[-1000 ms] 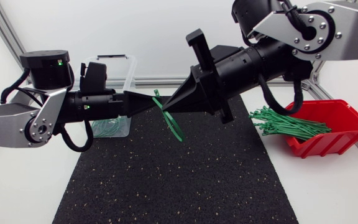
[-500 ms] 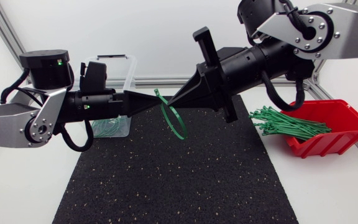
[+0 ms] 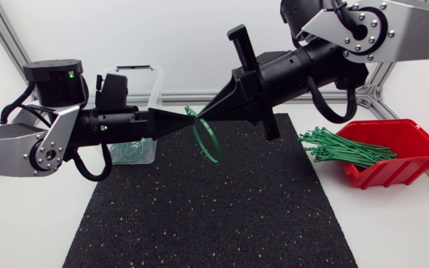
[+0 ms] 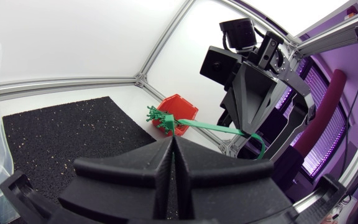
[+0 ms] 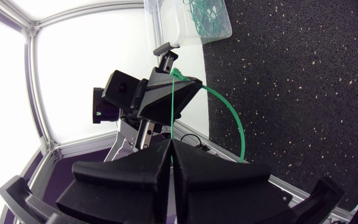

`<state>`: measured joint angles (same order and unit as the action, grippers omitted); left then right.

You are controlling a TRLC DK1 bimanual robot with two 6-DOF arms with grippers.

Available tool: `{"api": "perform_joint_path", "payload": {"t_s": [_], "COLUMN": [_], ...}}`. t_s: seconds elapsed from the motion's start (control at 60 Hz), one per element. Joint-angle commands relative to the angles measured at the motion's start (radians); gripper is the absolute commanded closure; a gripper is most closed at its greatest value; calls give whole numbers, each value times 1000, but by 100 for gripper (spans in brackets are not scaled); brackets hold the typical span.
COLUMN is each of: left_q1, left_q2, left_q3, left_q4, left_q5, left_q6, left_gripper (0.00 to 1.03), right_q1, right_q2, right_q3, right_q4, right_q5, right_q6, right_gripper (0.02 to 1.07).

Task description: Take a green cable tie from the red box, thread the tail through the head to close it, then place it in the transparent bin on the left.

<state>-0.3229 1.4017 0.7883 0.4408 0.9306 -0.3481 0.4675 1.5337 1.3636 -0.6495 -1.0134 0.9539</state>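
Note:
A green cable tie (image 3: 208, 141) hangs as a loop above the black mat (image 3: 214, 216), held between my two grippers at mid-table. My left gripper (image 3: 183, 119) is shut on the tie from the left. My right gripper (image 3: 199, 117) is shut on it from the right. In the left wrist view the tie (image 4: 210, 126) runs from my left gripper (image 4: 173, 140) to the right gripper (image 4: 247, 130). In the right wrist view a straight strand (image 5: 173, 112) leads from my right gripper (image 5: 171, 144) to the left gripper (image 5: 174, 84). The red box (image 3: 404, 160) with several green ties (image 3: 345, 147) sits at the right.
The transparent bin (image 3: 153, 85) stands at the back left behind my left arm, with green ties (image 3: 129, 154) inside. It also shows in the right wrist view (image 5: 194, 25). An aluminium frame rail (image 3: 192, 97) runs along the table's back edge.
My right arm has moved a little, drawing its gripper towards the back of the table. The tie's loop now hangs rounder. The left arm has stayed still.

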Motion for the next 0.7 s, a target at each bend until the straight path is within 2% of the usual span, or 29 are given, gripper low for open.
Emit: {"api": "perform_joint_path", "payload": {"t_s": [0.0, 0.483, 0.683], "left_q1": [-7, -25, -24], "left_q2": [6, -7, -17], "left_q3": [14, 6, 8], "left_q4": [18, 18, 16], "left_q5": [7, 7, 7], "left_q6": [-12, -17, -23], "left_gripper": [100, 100, 100], "right_q1": [0, -3, 2], "right_q2": [8, 23, -35], "right_q3": [23, 15, 8], "right_q4": [-1, 7, -7], "right_q5": [-4, -5, -7], "right_q6": [40, 43, 43], "right_gripper": [102, 102, 102]}}
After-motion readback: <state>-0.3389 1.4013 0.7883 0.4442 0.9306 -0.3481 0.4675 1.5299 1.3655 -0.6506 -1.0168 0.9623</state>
